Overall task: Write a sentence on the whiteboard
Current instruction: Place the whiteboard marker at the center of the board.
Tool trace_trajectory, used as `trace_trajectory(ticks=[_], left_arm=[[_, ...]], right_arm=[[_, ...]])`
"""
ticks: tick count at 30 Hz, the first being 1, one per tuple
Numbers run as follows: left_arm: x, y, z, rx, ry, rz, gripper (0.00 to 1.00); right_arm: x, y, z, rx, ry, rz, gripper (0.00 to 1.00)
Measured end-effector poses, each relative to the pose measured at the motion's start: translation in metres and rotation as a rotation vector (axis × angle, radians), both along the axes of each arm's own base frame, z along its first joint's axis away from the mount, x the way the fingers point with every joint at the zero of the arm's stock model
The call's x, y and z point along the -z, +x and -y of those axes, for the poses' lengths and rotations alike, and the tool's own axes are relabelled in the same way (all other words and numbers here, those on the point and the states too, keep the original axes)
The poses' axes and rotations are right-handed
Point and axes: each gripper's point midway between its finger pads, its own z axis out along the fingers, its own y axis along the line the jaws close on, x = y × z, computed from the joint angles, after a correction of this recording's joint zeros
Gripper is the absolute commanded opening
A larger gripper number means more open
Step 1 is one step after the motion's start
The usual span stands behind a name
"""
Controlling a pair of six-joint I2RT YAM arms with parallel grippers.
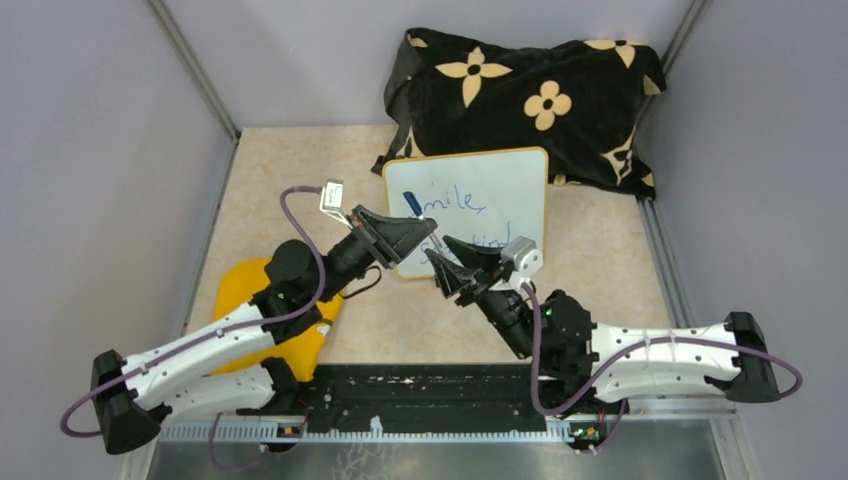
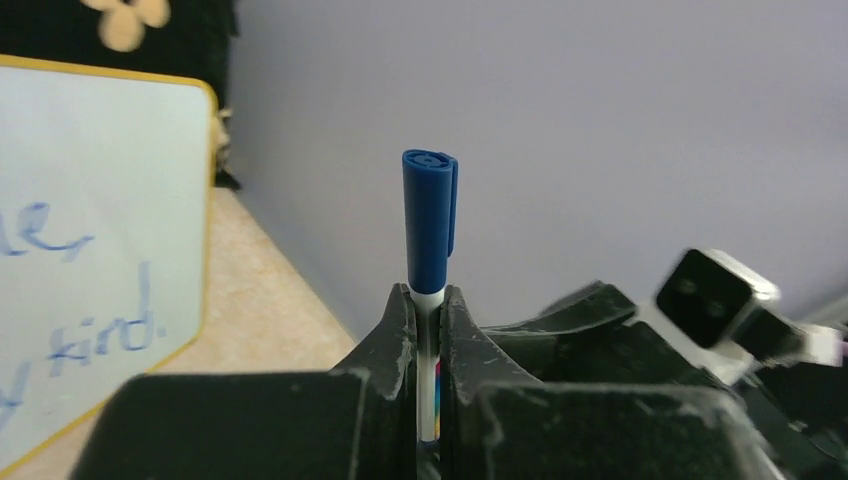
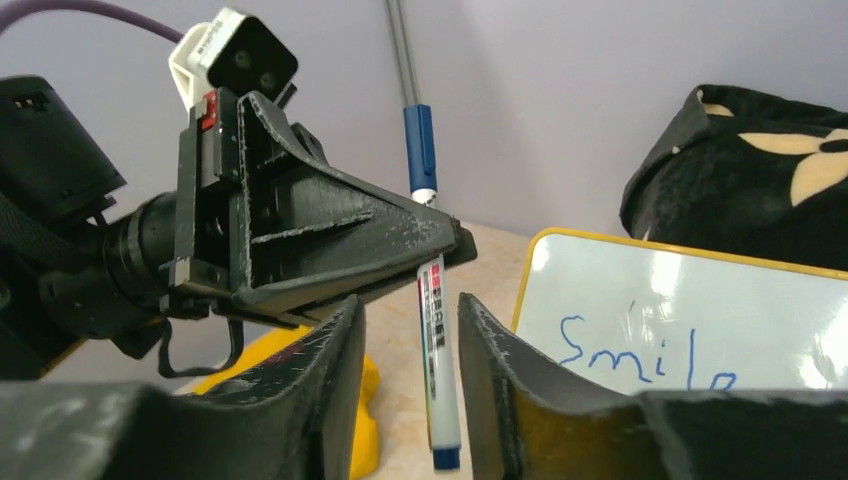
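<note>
Gripping the marker (image 2: 430, 220) just under its blue cap, the left gripper (image 2: 428, 300) has its jaws pinched on the upright barrel. The right gripper (image 3: 410, 310) stands parted around the lower barrel, with a gap on each side. Beyond them the whiteboard (image 1: 490, 190) sits on the table (image 1: 290, 170), blue handwriting across it, its far edge just beside the black flowered cloth (image 1: 530, 90).
</note>
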Motion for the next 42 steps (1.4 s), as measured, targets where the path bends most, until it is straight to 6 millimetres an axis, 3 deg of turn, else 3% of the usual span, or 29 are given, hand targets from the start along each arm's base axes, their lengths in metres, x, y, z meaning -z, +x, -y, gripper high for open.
trace_trajectory(ticks=[4, 11, 20, 29, 33, 38, 42], left_arm=[[0.009, 0.019, -0.017, -0.132, 0.096, -0.008, 0.0], [0.03, 0.04, -0.06, -0.362, 0.363, 0.01, 0.0], [0.121, 0.064, -0.112, -0.555, 0.809, -0.129, 0.0], [0.204, 0.096, -0.158, -0.554, 1.039, -0.399, 0.0], [0.235, 0.101, -0.166, -0.503, 1.066, -0.499, 0.0], [0.29, 0.102, -0.161, -0.405, 1.137, -0.631, 0.0], [0.312, 0.104, -0.155, -0.366, 1.154, -0.678, 0.01]], right_arm=[[0.002, -0.001, 0.004, -0.012, -0.036, -0.035, 0.59], [0.018, 0.002, 0.036, 0.03, -0.072, -0.129, 0.62], [0.052, 0.01, 0.089, 0.152, -0.065, -0.241, 0.61], [0.069, 0.015, 0.097, 0.208, -0.124, -0.258, 0.6], [0.075, 0.015, 0.096, 0.215, -0.151, -0.26, 0.6], [0.076, 0.015, 0.094, 0.21, -0.152, -0.263, 0.59], [0.082, 0.014, 0.091, 0.2, -0.168, -0.278, 0.59]])
